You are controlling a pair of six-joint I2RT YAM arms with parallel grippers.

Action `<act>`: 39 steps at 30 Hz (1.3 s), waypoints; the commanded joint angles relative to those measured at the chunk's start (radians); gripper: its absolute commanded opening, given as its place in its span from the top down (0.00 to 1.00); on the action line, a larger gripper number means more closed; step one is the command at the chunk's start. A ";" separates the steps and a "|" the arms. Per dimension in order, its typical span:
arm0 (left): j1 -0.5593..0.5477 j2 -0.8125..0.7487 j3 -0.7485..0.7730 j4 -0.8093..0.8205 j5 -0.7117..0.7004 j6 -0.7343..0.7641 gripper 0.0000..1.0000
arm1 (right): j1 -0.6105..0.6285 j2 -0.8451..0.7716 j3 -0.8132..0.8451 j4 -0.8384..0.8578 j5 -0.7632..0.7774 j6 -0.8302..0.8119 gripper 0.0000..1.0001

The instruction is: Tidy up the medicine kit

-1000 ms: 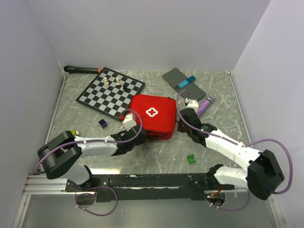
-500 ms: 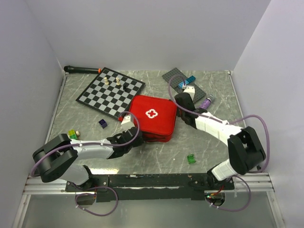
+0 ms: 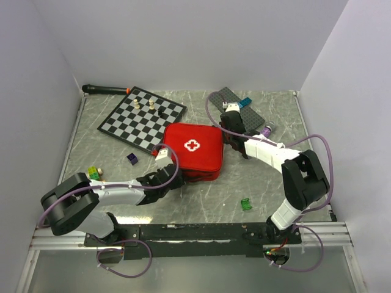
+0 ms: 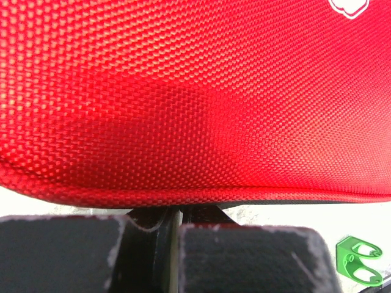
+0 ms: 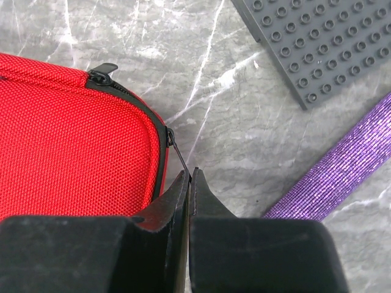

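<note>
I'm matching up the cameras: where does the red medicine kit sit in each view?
Top external: medicine kit, centre of frame.
Left wrist: medicine kit fills the upper frame.
Right wrist: medicine kit corner, left side.
Shared landmark: green clip, in top external and left wrist only.

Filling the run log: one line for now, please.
soft red fabric zip medicine kit: lid down | left gripper: shut at its near edge | right gripper: shut on black zipper pull
</note>
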State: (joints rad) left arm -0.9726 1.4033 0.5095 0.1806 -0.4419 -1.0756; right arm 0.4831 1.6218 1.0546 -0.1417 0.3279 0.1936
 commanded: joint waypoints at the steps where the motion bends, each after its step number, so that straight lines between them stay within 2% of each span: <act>1: -0.034 0.046 -0.046 -0.228 0.049 0.170 0.99 | -0.034 0.012 0.070 0.209 0.032 -0.065 1.00; 12: -0.112 0.108 -0.011 -0.234 0.057 0.207 0.99 | -0.081 -0.025 0.030 0.260 0.069 -0.023 1.00; 15: -0.117 0.128 0.003 -0.236 0.058 0.230 0.99 | -0.081 -0.098 -0.079 0.354 0.086 -0.005 1.00; 23: -0.184 0.215 0.066 -0.242 0.029 0.296 0.99 | -0.081 -0.307 -0.280 0.425 0.111 0.001 1.00; 28: -0.232 0.241 0.103 -0.270 -0.006 0.319 0.99 | -0.090 -0.277 -0.249 0.395 0.129 -0.031 1.00; 39: -0.250 0.224 0.081 -0.262 -0.008 0.295 0.99 | -0.115 -0.155 -0.153 0.352 0.039 0.010 1.00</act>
State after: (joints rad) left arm -1.1603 1.5810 0.6559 0.1978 -0.5690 -0.9531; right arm 0.3805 1.4319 0.8116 0.1303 0.3985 0.1741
